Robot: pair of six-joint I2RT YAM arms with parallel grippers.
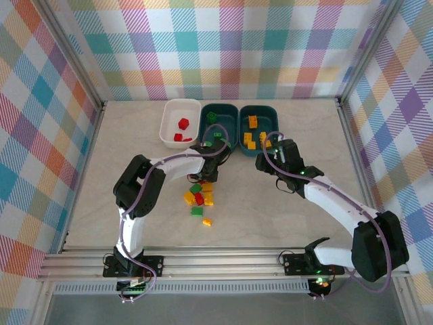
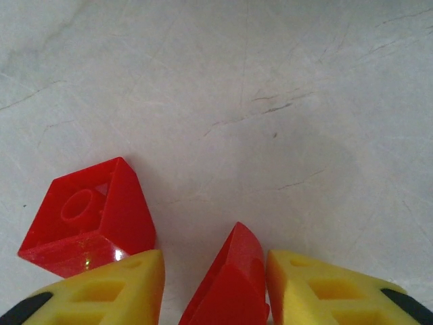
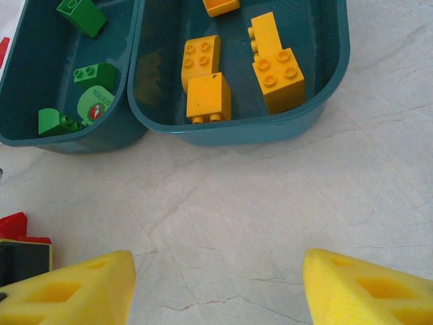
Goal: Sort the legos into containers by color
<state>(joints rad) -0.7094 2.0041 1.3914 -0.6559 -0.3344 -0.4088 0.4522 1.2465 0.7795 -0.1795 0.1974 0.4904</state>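
Observation:
My left gripper (image 2: 215, 261) is closing on a tilted red lego (image 2: 233, 277); the brick presses the right finger, and a thin gap shows on the left. A second red lego (image 2: 84, 217) lies on the marble just left of it. From above, the left gripper (image 1: 205, 147) sits in front of the white tub (image 1: 167, 122) and the middle teal tub (image 1: 220, 106). The right gripper (image 3: 218, 271) is open over bare table before the right teal tub (image 3: 237, 132), which holds yellow-orange legos (image 3: 206, 95). Green legos (image 3: 95, 73) lie in the middle tub (image 3: 67, 142).
A loose pile of red, green and yellow legos (image 1: 198, 198) lies on the table between the arms, with one yellow brick (image 1: 206, 221) nearer the front. Red legos (image 1: 183, 123) lie in the white tub. The left gripper's red brick (image 3: 13, 223) peeks in at the right wrist view's left edge.

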